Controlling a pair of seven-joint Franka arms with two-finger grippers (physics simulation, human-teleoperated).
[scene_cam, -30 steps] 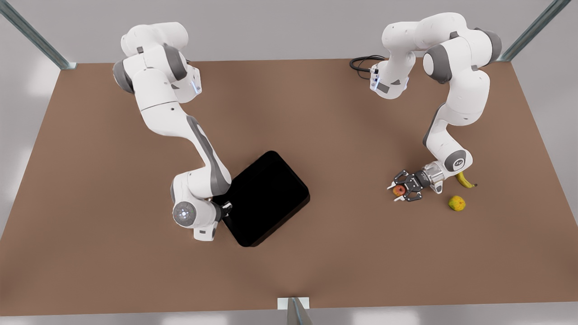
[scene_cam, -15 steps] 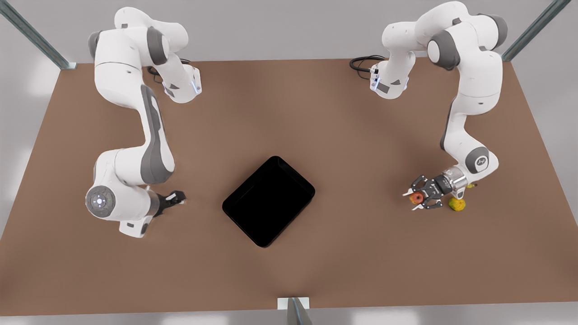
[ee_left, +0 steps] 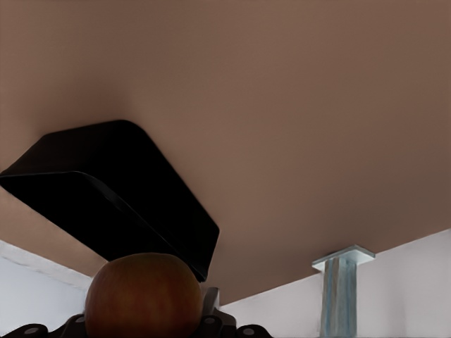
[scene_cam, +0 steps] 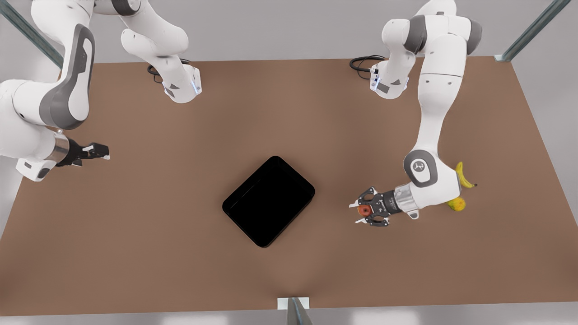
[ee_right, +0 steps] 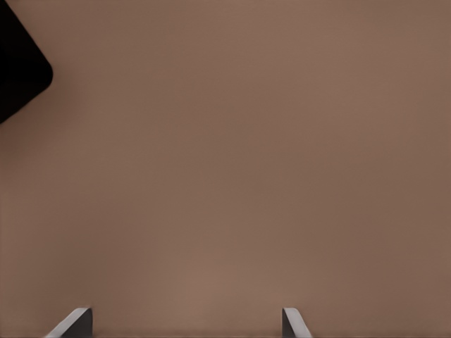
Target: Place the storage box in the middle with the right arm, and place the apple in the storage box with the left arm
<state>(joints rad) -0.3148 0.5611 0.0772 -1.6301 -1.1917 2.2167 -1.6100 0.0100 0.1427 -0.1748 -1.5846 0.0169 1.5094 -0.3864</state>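
Note:
The black storage box [scene_cam: 268,201] lies at an angle in the middle of the brown table; it also shows as the storage box [ee_left: 106,197] and as a corner of the storage box [ee_right: 17,70]. At the front view's right, my left gripper [scene_cam: 355,213] is shut on the red-orange apple [scene_cam: 364,210], held above the table to the right of the box. The apple [ee_left: 144,296] sits between its fingers in the left wrist view. My right gripper [scene_cam: 105,152] hangs open and empty at the front view's far left, well away from the box; its fingertips [ee_right: 70,322] stand wide apart.
A banana [scene_cam: 463,175] and a yellow-green lumpy fruit [scene_cam: 457,204] lie behind the left arm's wrist. A black cable [scene_cam: 361,63] coils at that arm's base. A metal post [scene_cam: 295,311] stands at the table's near edge.
The right gripper let go of the box's edge and drew back to the front view's far left. The left gripper carried the apple leftward toward the box.

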